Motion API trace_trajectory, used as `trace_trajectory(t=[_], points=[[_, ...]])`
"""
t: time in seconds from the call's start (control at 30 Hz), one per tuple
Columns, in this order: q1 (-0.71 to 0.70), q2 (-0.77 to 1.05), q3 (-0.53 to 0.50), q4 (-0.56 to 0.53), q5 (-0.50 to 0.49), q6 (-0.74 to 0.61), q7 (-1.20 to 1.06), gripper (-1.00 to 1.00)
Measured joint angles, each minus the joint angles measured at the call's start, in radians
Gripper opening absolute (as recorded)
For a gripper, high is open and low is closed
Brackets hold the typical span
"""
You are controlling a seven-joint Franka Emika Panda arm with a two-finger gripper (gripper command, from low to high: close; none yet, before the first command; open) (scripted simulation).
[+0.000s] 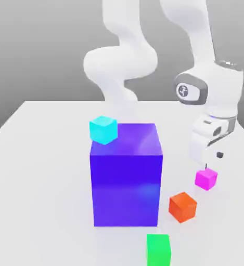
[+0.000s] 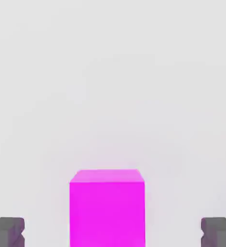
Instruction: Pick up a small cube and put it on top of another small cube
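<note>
The small magenta cube [image 1: 206,178] rests on the white table at the exterior view's right. My gripper [image 1: 206,167] hangs directly above it, close to its top. In the hand view the magenta cube [image 2: 107,207] sits between my two dark fingertips [image 2: 7,231], which stand wide apart with a gap on each side, so my gripper [image 2: 112,232] is open and holds nothing. The small orange-red cube [image 1: 182,207] lies on the table just in front of and slightly to the exterior view's left of the magenta one.
A big blue-purple block [image 1: 126,174] stands mid-table, with a small cyan cube [image 1: 103,129] on its top corner. A small green cube [image 1: 158,249] lies near the front edge. The white table [image 1: 35,176] stretches bare to the exterior view's left.
</note>
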Motion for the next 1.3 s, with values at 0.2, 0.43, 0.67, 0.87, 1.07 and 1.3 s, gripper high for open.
trace_trajectory(t=[0.2,0.43,0.67,0.87,1.07,1.3], points=[[0.251,0.176,-0.293,0.037,-0.175,0.141,0.135,-1.0],[0.238,0.159,-0.28,0.034,-0.169,0.129,0.129,-1.0],[0.168,-0.078,-0.117,-0.016,0.145,-0.058,-0.104,-1.0],[0.139,-0.066,-0.268,0.089,0.147,-0.153,-0.317,-1.0],[-0.037,-0.023,-0.338,0.215,0.149,-0.237,-0.559,-1.0],[-0.2,0.027,-0.402,0.363,0.165,-0.335,-0.853,-1.0]])
